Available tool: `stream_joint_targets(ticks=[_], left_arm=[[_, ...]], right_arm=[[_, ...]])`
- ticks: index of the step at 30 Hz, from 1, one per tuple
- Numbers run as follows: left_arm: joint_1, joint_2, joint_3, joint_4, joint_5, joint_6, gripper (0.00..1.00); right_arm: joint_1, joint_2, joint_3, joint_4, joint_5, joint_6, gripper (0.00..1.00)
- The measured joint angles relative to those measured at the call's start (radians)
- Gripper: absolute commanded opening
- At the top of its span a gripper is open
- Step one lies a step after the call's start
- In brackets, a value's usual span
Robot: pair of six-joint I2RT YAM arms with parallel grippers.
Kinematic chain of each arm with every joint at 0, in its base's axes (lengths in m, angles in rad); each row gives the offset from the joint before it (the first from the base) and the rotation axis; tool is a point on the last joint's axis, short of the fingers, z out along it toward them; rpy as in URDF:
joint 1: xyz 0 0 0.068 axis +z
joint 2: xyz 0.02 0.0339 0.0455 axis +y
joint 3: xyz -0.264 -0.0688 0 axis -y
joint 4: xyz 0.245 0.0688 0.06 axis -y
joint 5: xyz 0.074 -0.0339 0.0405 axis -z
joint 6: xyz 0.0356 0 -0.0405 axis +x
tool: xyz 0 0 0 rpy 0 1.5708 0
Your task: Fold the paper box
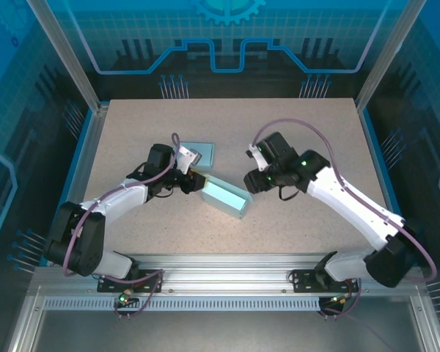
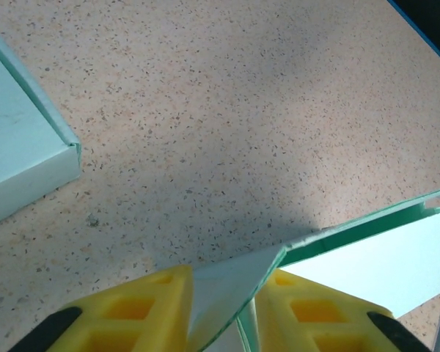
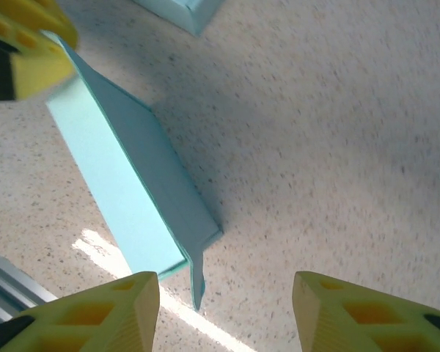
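Left wrist camera: the left gripper [image 2: 224, 312] is closing around a flap of the paper box [image 1: 226, 196], which sits mid-tabletop [image 1: 315, 220]. The right gripper [image 3: 224, 312] waits partly open, holding nothing, beside the box's other end. Pulling hard could tear or slip the thin flap.

You get an evenly lit table [image 1: 308, 213] from overhead, bright enough to show its speckle, while the enclosure walls around it stay dim and blue. Soft dark shadows sit under both arms and beside the paper box [image 1: 226, 196] near the table's middle. In your left wrist view a broad diagonal shadow crosses the table, and the yellow fingers [image 2: 139, 312] at the bottom edge are soft, out of focus. In your right wrist view a glaring white streak lies near the lower left edge and the surface looks slightly blurred.
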Motion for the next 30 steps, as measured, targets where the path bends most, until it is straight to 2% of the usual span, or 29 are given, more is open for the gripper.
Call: stream_joint_targets(ticks=[4, 8, 21, 25, 30], left_arm=[[-0.016, 0.0, 0.018, -0.014, -0.006, 0.006, 0.22], [-0.034, 0.0, 0.024, -0.016, -0.016, 0.006, 0.21], [-0.054, 0.0, 0.024, -0.016, -0.048, 0.006, 0.11], [-0.057, 0.0, 0.021, -0.003, -0.053, 0.008, 0.0], [-0.066, 0.0, -0.001, 0.038, -0.059, 0.025, 0.0]], right_arm=[[0.043, -0.045, -0.122, 0.045, 0.045, 0.092, 0.5], [0.05, -0.049, -0.167, 0.081, 0.05, 0.138, 0.46], [0.046, 0.014, -0.168, 0.106, 0.137, 0.135, 0.46], [0.033, 0.026, -0.157, 0.107, 0.154, 0.119, 0.46], [-0.011, 0.027, -0.144, 0.109, 0.166, 0.098, 0.46]])
